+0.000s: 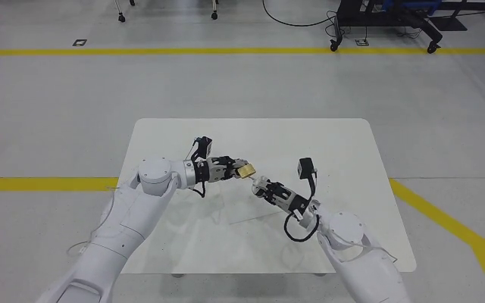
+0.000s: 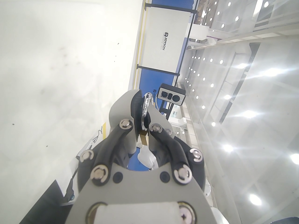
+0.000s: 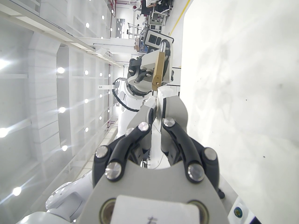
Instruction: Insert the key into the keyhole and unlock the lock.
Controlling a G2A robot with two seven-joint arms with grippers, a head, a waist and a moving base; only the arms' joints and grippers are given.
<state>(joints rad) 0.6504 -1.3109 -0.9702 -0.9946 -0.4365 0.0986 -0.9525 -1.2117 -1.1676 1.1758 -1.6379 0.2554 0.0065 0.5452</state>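
The left end effector is pinched shut on the silver shackle of the brass lock, holding it in the air above the middle of the white desk. The lock's bottom end is turned toward the other arm, probably so the keyhole faces the incoming key. The right end effector sits just beside that end with its fingers pressed together. From the right wrist view I judge they are gripping the key, lined up lengthwise with the lock body for a straight push. The key itself is very hard to make out: only a small pale tip shows against the brass, and the closed fingers cover the rest. The keyhole is hidden, so I cannot tell whether the tip is already inside or only touching the face. In the left wrist view most of the lock is covered, with a sliver of brass showing between the finger links.
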